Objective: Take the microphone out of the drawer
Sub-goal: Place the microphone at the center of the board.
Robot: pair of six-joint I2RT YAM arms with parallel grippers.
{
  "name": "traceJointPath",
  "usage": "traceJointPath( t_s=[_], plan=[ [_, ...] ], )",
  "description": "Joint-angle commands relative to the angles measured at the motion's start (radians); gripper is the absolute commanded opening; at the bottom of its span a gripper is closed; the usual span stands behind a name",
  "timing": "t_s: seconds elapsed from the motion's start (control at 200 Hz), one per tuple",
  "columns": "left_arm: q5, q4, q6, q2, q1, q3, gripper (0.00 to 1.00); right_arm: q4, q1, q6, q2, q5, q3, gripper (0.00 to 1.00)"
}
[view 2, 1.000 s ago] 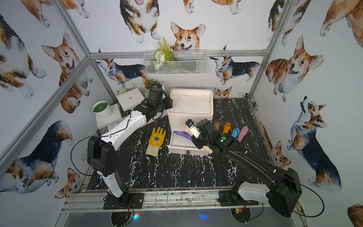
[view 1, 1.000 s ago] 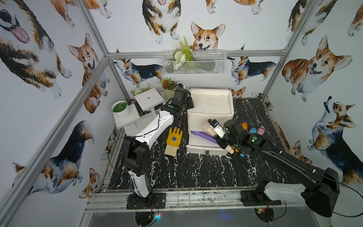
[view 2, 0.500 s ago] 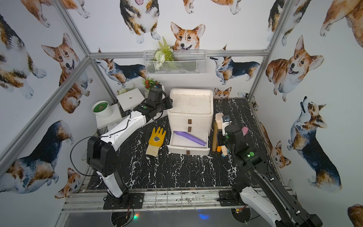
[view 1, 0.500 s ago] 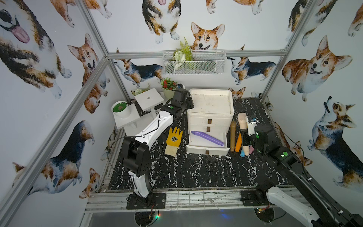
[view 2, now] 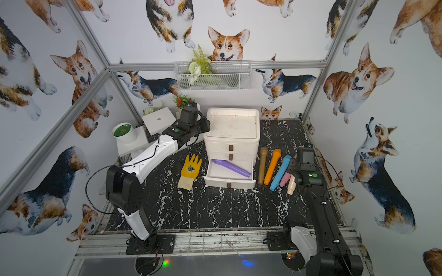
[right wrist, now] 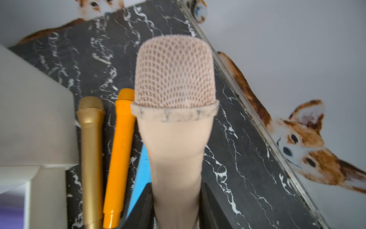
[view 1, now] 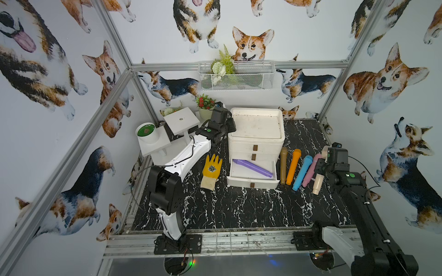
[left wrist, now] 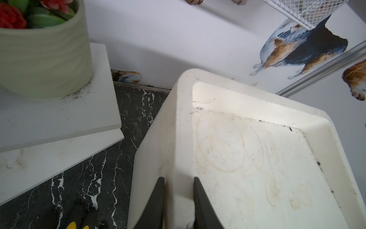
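A microphone (view 1: 252, 167) lies in the open drawer (view 1: 251, 184), glove (view 1: 211, 170) left, other microphones (view 1: 293, 169) right.

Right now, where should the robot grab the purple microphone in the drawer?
I'd pinch the purple microphone mid-handle, coming straight down from above. It lies flat and slantwise in the open drawer, whose walls block the sides, so only the top is free.

The right tool (right wrist: 176, 202) grips the beige microphone (right wrist: 174, 128) by its handle. Past it, 3 others lie side by side on the black marble tabletop (right wrist: 227, 158): a gold microphone (right wrist: 91, 158) just beside the white drawer unit (right wrist: 29, 119), an orange microphone (right wrist: 118, 158) and a partly hidden blue microphone (right wrist: 141, 174).
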Motion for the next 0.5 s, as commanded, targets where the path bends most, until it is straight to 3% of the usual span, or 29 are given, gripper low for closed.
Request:
traceJointPath(
  t_s=[0.0,0.215,0.496],
  plan=[
    [0.065,-0.313,-0.052,0.017,0.001,-0.017,0.14,0.045,-0.085,0.042,0.040,-0.086,-0.035,0.00],
    [0.065,-0.312,-0.051,0.017,0.001,-0.018,0.14,0.127,-0.232,0.066,0.134,-0.201,-0.097,0.00],
    [0.056,-0.314,-0.049,0.014,0.001,-0.019,0.14,0.179,-0.278,0.067,0.290,-0.254,-0.097,0.00]
  ],
)
